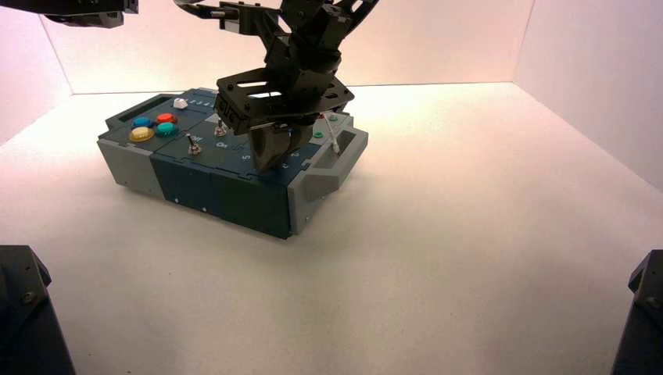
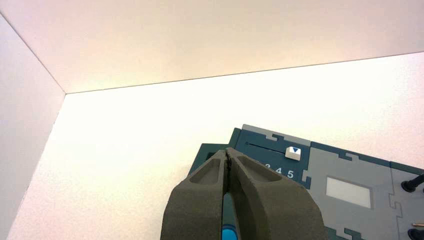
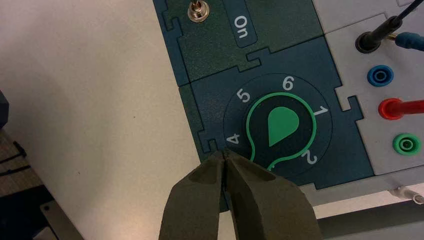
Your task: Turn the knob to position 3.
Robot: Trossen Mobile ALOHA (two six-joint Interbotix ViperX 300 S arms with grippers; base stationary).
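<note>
The box [image 1: 234, 168] stood on the white bench [image 1: 469, 234], left of centre and turned at an angle. The right tool [image 3: 223, 156] hung just above the box's near right part, over the dial panel, with its two dark fingers [image 3: 200, 200] pressed together and nothing between them. Directly beyond its tips sat the knob [image 3: 281, 127], a green teardrop inside a green ring on the dark blue panel. Around it ran an arc of white digits: 4, 5, 6, 1 and 2 were readable, while position 3 lay hidden behind the fingers. The teardrop's narrow end pointed toward the gap between the 4 and the 2, where the fingers covered the panel. A metal toggle switch [image 3: 198, 10] stood past the dial beside a label reading "On". On the grey panel next to the dial were blue, red and green sockets [image 3: 406, 144].

The left tool [image 2: 228, 156] was raised over the box's far left part, closed as well and holding nothing. Past it a white slider [image 2: 293, 153] sat above the digit 5 in a straight row.
</note>
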